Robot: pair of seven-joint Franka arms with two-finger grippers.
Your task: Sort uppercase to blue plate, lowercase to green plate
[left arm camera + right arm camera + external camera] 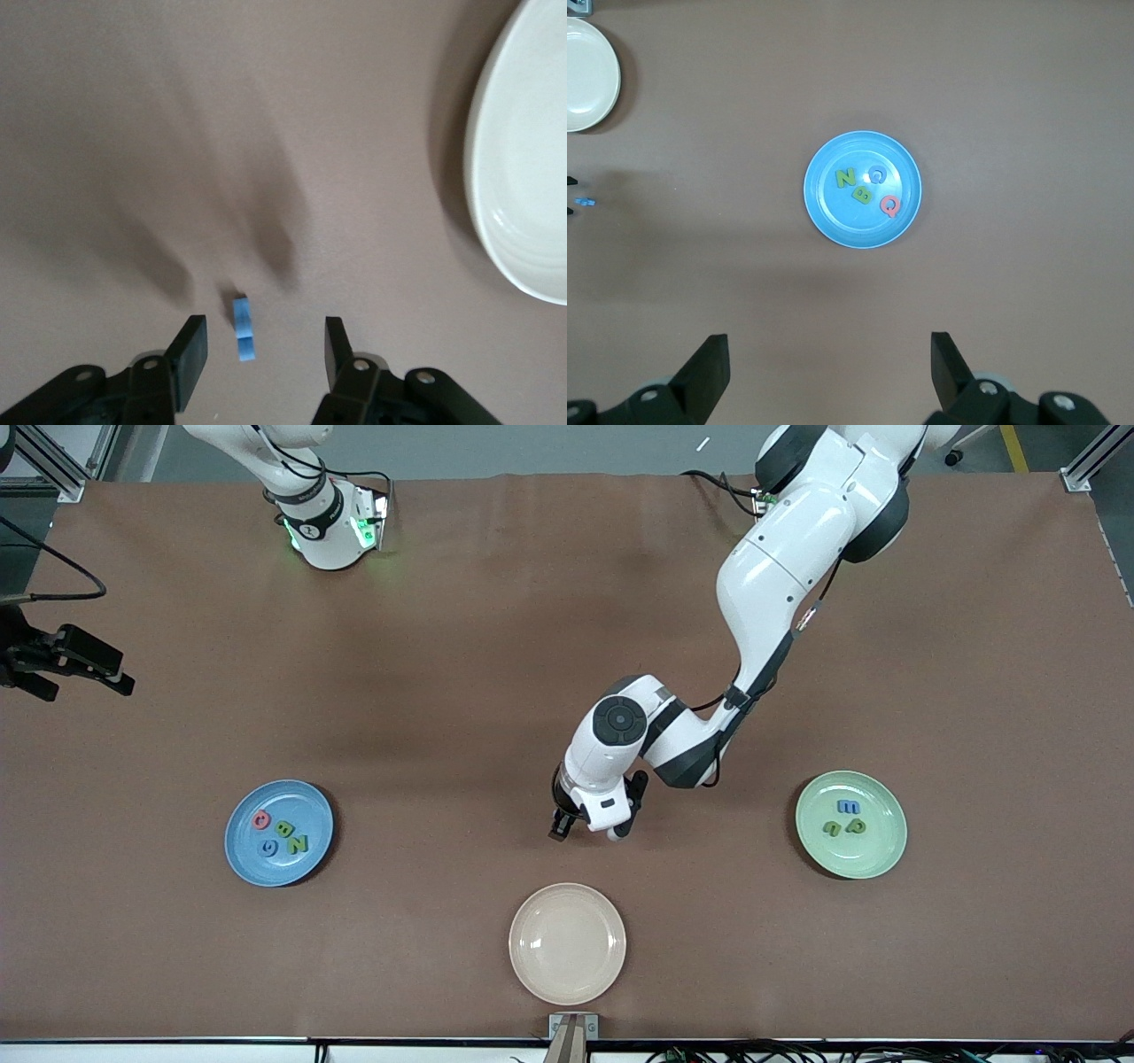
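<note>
A small blue foam letter, the lowercase x (244, 329), shows edge-on over the bare table between the fingers of my left gripper (264, 329) and touches neither. The left gripper (589, 831) is open, low over the table, just farther from the camera than the cream plate (567, 943); in the front view the hand hides the letter. The green plate (864, 859) holds m (848, 807), n (833, 828) and p (856, 825). The blue plate (257, 868) holds Q (260, 820), B (285, 828), N (297, 843) and G (267, 848). My right gripper (828, 341) waits open high above the blue plate (833, 221).
The cream plate (523, 177) holds nothing and lies close beside the left gripper's spot. In the front view the right gripper (87, 687) shows at the right arm's end of the table. Brown table surface runs between the three plates.
</note>
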